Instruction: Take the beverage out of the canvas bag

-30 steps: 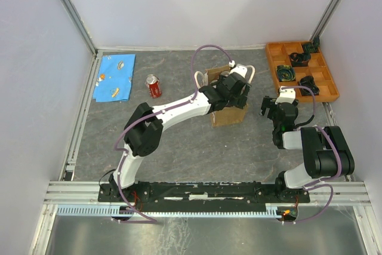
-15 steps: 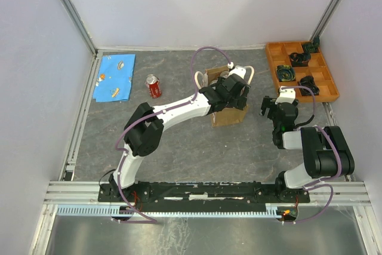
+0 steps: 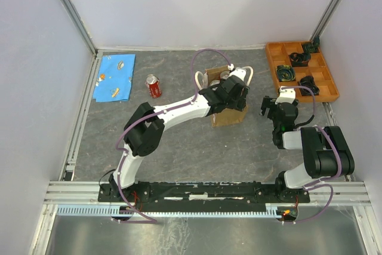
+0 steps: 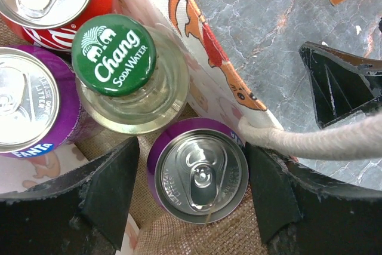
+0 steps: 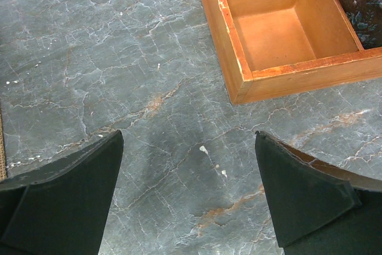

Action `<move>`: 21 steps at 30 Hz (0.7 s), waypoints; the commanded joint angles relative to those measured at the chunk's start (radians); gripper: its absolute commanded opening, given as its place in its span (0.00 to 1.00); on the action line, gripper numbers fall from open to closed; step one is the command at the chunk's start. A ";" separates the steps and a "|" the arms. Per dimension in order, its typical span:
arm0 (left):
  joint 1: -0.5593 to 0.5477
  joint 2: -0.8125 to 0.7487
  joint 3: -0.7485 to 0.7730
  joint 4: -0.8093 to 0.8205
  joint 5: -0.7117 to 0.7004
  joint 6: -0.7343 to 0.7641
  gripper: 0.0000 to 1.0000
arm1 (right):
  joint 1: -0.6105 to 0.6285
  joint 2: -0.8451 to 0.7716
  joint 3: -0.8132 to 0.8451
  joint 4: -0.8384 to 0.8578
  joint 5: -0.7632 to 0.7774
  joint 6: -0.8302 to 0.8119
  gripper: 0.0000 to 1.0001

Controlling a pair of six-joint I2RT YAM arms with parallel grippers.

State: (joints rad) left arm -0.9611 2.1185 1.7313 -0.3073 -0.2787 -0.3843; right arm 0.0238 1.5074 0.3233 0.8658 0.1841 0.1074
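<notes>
Grey marbled table (image 3: pixel 179 141). The landmark is the small boxy tan-brown canvas bag (image 3: pixel 230 116), upright at mid-table with its mouth open.

- White left arm (image 3: pixel 179 108) reaches over the bag from its left.
- Orange wooden compartment tray (image 3: pixel 270 64) sits well right of the bag.
- Blue printed cloth (image 3: pixel 116 77) and a loose red can (image 3: pixel 154 86) lie to the bag's left.
- Right claw (image 5: pixel 188 135) is just right of the bag, jaws apart over bare table and holding nothing.
- Left claw (image 4: pixel 194 150) points down into the bag's mouth, jaws apart.
- Purple aluminium can (image 4: pixel 202 174) stands upright in the bag's corner by the cream rope handle (image 4: pixel 316 141), between the left claw's jaws with one finger on each flank. Whether the fingers touch it I cannot tell.
- Green-capped glass soda-water bottle (image 4: pixel 113 55) stands beside that can, deeper in the bag.

Judgement: the can's long axis runs along the claw's approach, so the left arm is placed to close and lift.
</notes>
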 commanded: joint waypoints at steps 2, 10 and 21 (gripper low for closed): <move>-0.017 0.066 -0.061 -0.116 0.044 0.013 0.76 | -0.002 0.000 0.023 0.030 -0.005 -0.014 0.99; -0.004 0.084 -0.080 -0.121 0.066 0.018 0.62 | -0.003 0.000 0.023 0.030 -0.006 -0.014 0.99; 0.004 0.056 -0.063 -0.149 0.144 0.090 0.03 | -0.002 0.000 0.023 0.031 -0.005 -0.015 0.99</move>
State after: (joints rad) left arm -0.9520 2.1178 1.7016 -0.2638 -0.2329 -0.3775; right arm 0.0238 1.5074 0.3233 0.8661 0.1841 0.1070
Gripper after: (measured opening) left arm 0.698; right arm 0.992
